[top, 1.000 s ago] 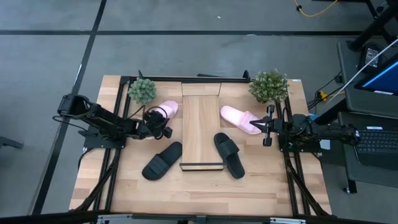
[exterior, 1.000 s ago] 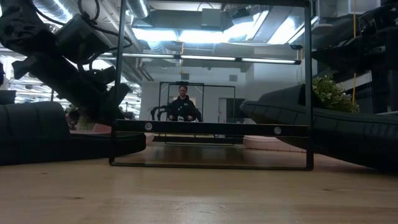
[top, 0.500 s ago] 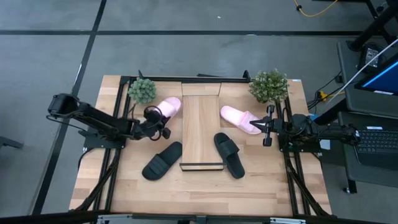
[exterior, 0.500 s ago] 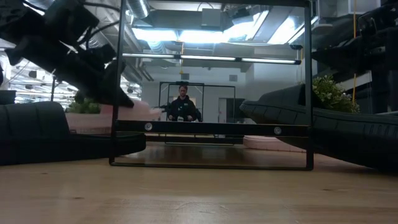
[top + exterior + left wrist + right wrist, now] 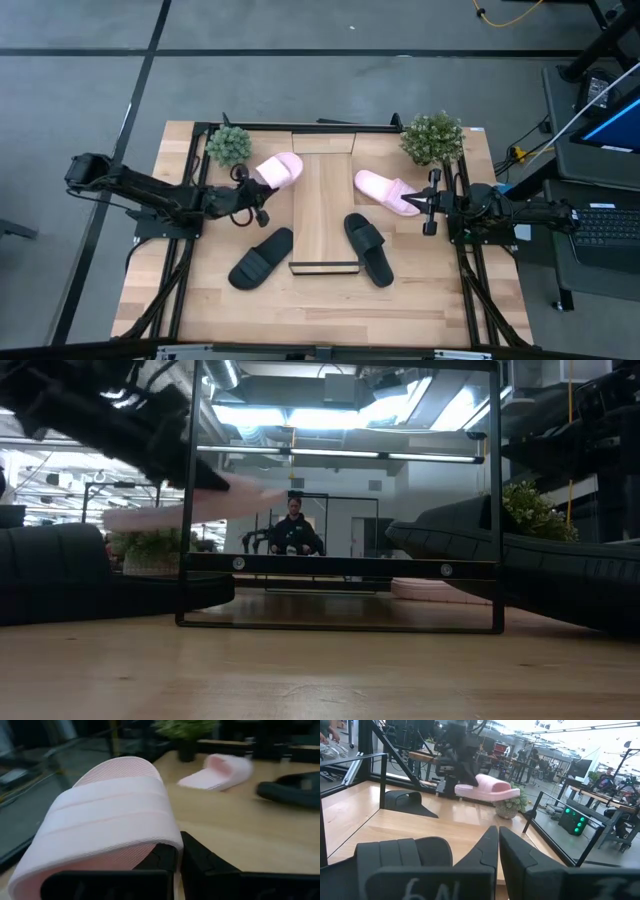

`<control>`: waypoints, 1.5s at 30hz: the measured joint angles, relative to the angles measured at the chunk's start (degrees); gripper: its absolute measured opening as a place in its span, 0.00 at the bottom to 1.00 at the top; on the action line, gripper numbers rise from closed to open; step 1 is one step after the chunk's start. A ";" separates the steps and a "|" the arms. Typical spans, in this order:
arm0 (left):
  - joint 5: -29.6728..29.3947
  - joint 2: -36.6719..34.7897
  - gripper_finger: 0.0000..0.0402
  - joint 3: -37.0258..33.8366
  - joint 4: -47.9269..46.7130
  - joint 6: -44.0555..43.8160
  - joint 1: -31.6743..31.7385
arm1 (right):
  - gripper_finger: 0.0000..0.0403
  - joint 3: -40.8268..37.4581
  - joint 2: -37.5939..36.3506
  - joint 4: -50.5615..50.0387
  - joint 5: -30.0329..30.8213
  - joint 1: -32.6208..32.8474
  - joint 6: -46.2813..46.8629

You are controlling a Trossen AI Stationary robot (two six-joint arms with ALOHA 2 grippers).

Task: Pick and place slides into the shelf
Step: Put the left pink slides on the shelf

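The held pink slide (image 5: 277,170) is clear of the tabletop (image 5: 320,305), just left of the shelf (image 5: 324,205) near its far end. You see the left gripper (image 5: 252,186) pinching this slide at its near edge; in the left wrist view one finger sits under the strap and the other outside it. The second pink slide (image 5: 387,192) lies on the table right of the shelf. Both black slides flank the shelf's dark front lip: one (image 5: 261,258) on the left, one (image 5: 368,248) on the right. The shelf itself holds no slides. The right gripper (image 5: 428,205) waits at the right edge beside the second pink slide, fingers (image 5: 492,845) pressed together and holding nothing. Two potted plants (image 5: 229,145) (image 5: 432,137) stand at the far corners.
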 joint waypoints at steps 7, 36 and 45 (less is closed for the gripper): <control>17.52 -0.14 0.01 4.53 -2.59 7.50 6.68 | 0.05 0.00 0.00 0.49 0.01 0.01 -0.13; 52.78 22.76 0.01 24.94 -7.41 20.95 25.07 | 0.05 0.02 0.01 3.51 -0.04 0.01 -1.75; 60.11 31.67 0.01 31.91 -7.39 21.92 28.57 | 0.05 0.02 0.01 3.08 -0.02 -0.01 -3.01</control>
